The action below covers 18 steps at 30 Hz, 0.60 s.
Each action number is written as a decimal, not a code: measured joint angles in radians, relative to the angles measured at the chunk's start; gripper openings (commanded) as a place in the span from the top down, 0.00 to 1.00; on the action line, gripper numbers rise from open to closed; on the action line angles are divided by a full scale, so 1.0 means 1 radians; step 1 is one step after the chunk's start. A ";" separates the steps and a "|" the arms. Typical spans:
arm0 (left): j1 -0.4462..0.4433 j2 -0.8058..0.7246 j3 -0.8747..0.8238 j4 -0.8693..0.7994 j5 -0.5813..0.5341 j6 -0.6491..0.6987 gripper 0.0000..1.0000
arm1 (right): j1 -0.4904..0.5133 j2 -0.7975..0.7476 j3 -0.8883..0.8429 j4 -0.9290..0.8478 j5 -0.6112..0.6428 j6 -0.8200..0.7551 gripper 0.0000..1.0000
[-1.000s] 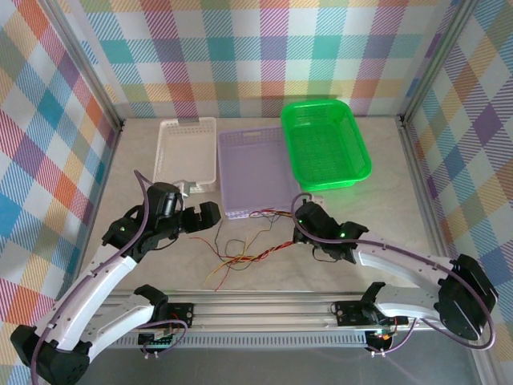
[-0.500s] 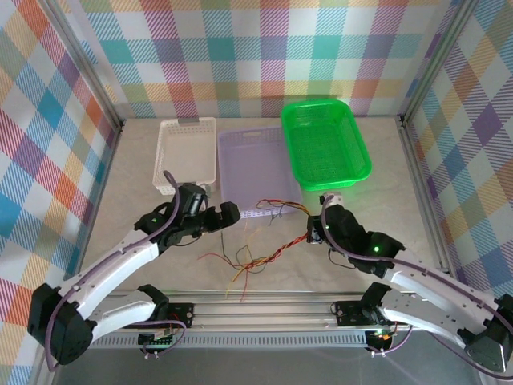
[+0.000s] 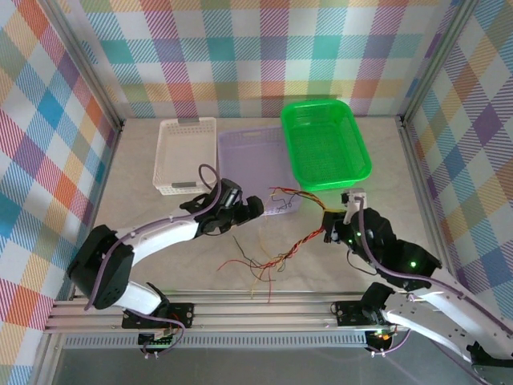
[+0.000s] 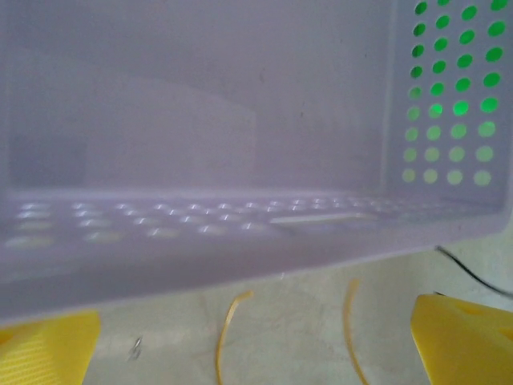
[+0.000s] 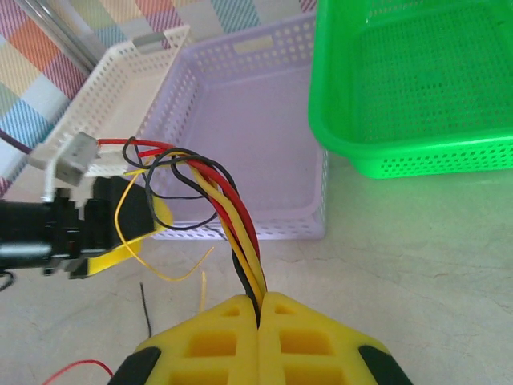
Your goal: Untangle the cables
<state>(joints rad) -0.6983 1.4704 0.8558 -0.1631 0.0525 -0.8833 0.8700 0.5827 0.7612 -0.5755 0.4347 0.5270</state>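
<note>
While right gripper [image 5: 258,303] clamps the cables [image 5: 240,233], they rise from its fingertips | left gripper [image 4: 256,341] spread, beside purple basket [image 4: 200,120].

Thin red, black, yellow cables [image 5: 239,228], twisted bundle, one end raised, loose ends splayed, apparently tangled

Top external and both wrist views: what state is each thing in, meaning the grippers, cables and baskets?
left gripper: open, holding nothing.
right gripper: shut on the cables.
cables: twisted together, one end clamped, the rest trailing to the table.
white basket: upright, empty.
purple basket: upright, empty.
green basket: upright, empty.
</note>
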 measured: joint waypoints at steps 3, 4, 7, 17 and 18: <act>0.000 0.043 0.027 0.020 -0.020 -0.017 0.01 | 0.000 -0.029 0.023 -0.019 -0.001 -0.014 1.00; 0.000 0.064 0.040 0.032 -0.025 -0.023 0.01 | 0.000 -0.037 0.027 -0.023 -0.002 -0.017 1.00; 0.000 0.123 0.080 0.046 -0.039 -0.039 0.01 | 0.000 -0.060 0.029 -0.030 -0.009 -0.025 1.00; -0.001 0.273 0.223 0.060 -0.106 -0.083 0.01 | 0.000 -0.102 0.043 -0.027 -0.065 -0.079 1.00; -0.001 0.281 0.235 0.059 -0.113 -0.083 0.01 | 0.000 -0.102 0.045 -0.027 -0.073 -0.085 1.00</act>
<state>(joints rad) -0.6991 1.7515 1.0908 -0.1043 -0.0605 -0.9665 0.8700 0.4805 0.8062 -0.6022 0.3614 0.4423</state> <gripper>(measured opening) 0.990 0.057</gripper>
